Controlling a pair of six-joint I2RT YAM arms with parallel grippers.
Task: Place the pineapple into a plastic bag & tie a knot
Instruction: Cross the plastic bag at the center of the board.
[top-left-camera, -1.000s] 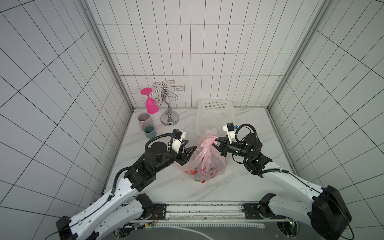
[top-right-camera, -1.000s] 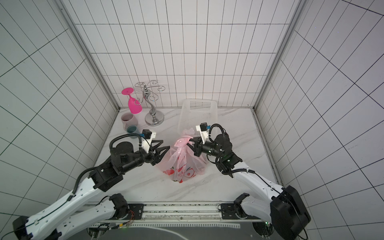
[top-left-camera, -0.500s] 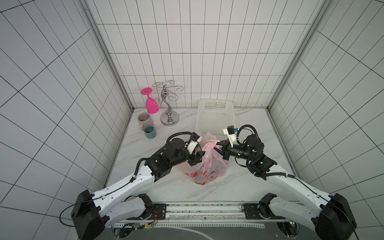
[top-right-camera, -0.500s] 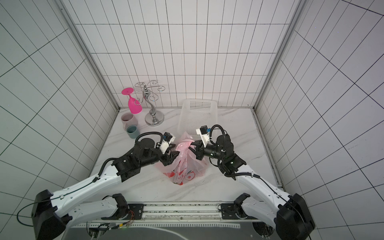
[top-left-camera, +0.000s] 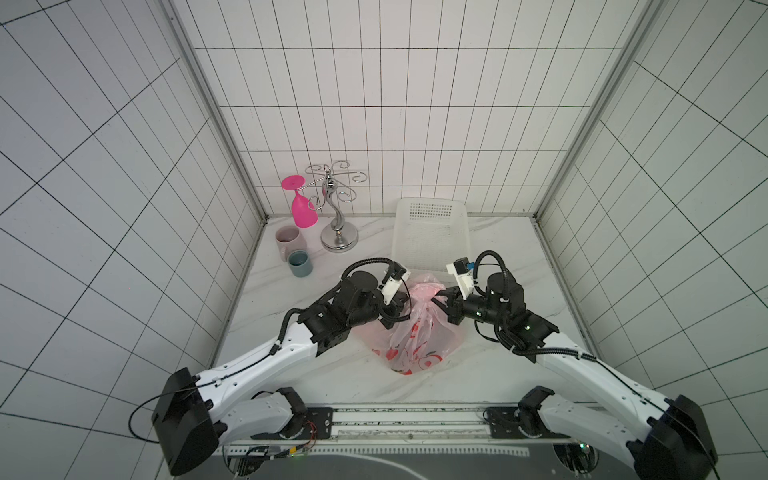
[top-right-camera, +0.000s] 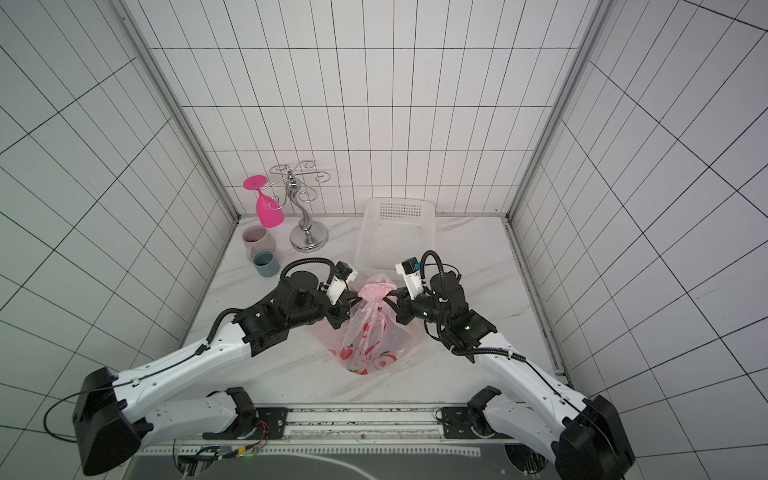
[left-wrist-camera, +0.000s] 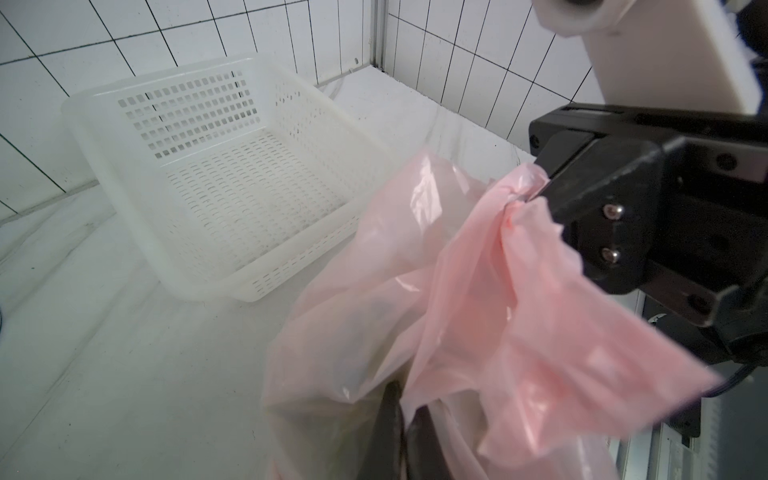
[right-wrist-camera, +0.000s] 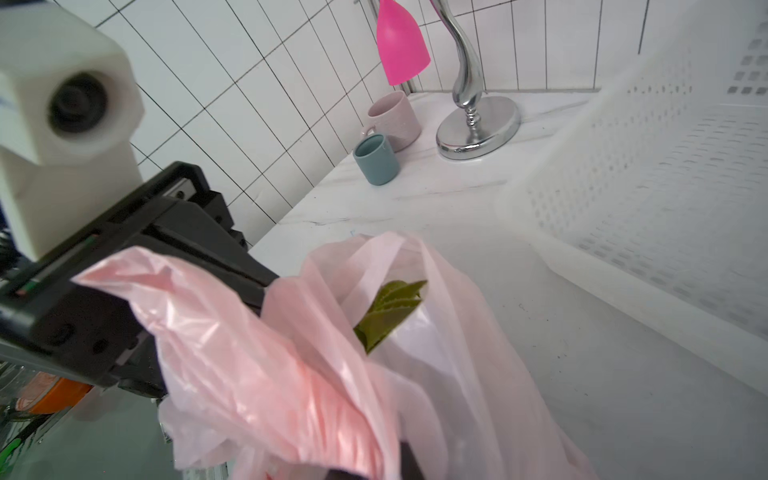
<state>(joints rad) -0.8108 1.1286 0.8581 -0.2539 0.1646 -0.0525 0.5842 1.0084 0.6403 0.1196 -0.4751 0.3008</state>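
The pale-pink plastic bag with red fruit prints stands mid-table in both top views. Green pineapple leaves show through its mouth; the fruit's body is hidden inside. My left gripper is shut on one handle loop; its dark fingertips pinch pink film. My right gripper is shut on the other loop, seen in the left wrist view pinching the film. The loops bunch together between the two grippers; whether that bunch is a knot I cannot tell.
A white perforated basket sits just behind the bag. At the back left stand a pink mug, a teal cup and a chrome glass rack with a pink goblet. Tiled walls close in three sides.
My left gripper moved right from beside the bag to its top and shut on a handle loop. The right gripper stayed shut on its loop and shifted slightly right.
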